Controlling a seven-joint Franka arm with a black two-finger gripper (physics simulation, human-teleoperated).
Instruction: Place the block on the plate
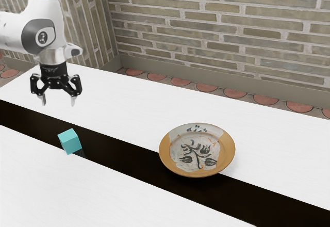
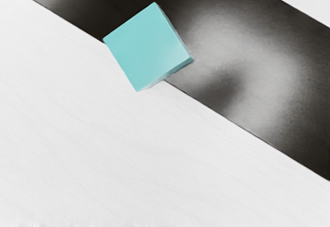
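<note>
My gripper (image 1: 58, 101) hangs above the table in the exterior view, its two fingers wide apart with nothing between them. A turquoise block (image 1: 70, 141) rests on the table below the gripper, at the edge where the black stripe meets the white surface. Seen from the hand, the same block (image 2: 147, 47) lies partly over the black band and partly over the white. The round plate (image 1: 198, 173), with a tan rim and a dark floral pattern, stands towards the exterior view's right, well apart from the block. Its middle holds nothing.
A white tabletop (image 1: 129, 103) with a long black stripe (image 1: 129, 157) running across it carries both things. Behind the table's far edge are a floor with reddish round tiles (image 1: 207, 87) and a brick wall (image 1: 216, 31).
</note>
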